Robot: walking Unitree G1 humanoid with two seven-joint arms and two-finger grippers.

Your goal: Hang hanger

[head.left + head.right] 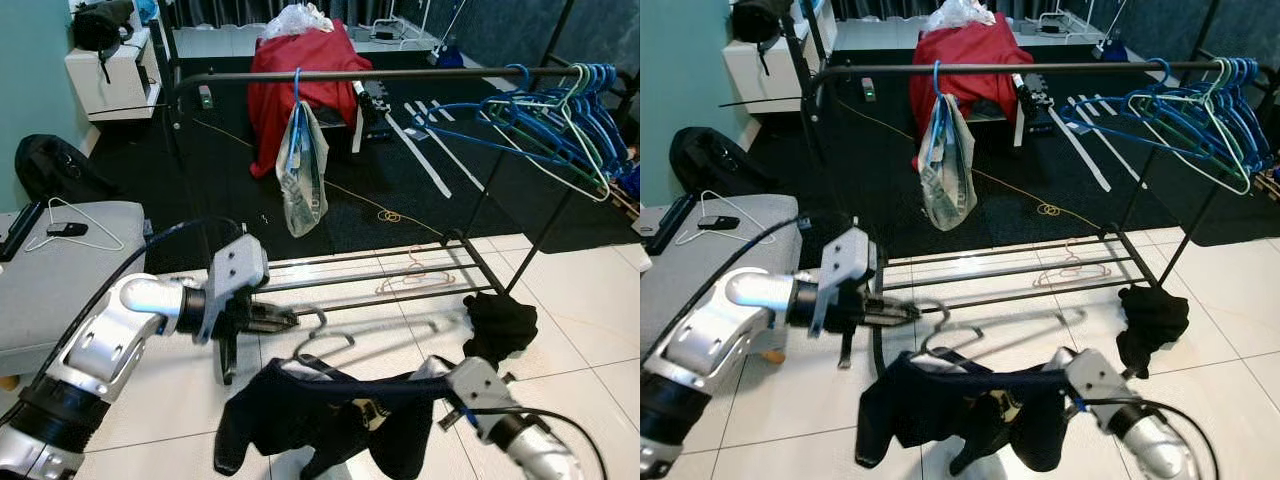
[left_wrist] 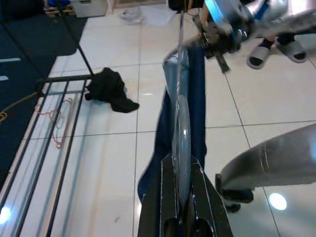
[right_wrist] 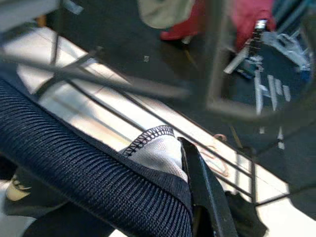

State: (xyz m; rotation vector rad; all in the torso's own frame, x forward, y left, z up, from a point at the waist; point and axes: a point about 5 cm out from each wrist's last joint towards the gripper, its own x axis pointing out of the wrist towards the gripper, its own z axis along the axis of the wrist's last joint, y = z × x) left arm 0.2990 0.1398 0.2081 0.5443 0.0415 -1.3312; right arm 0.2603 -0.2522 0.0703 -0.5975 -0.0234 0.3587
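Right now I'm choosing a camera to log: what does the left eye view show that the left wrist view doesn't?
Left eye view alone: the top rail, blue hangers, a hanging grey garment, the red cloth.

Left wrist view alone: sandalled feet.

Both: the left gripper gripping the hanger with its dark garment, a black cloth, the lower bars.

head stereo downward; wrist views close

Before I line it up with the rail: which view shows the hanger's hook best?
The right eye view: the hook shows whole beside the left tool. The left eye view matches. The left wrist view shows the hanger edge-on.
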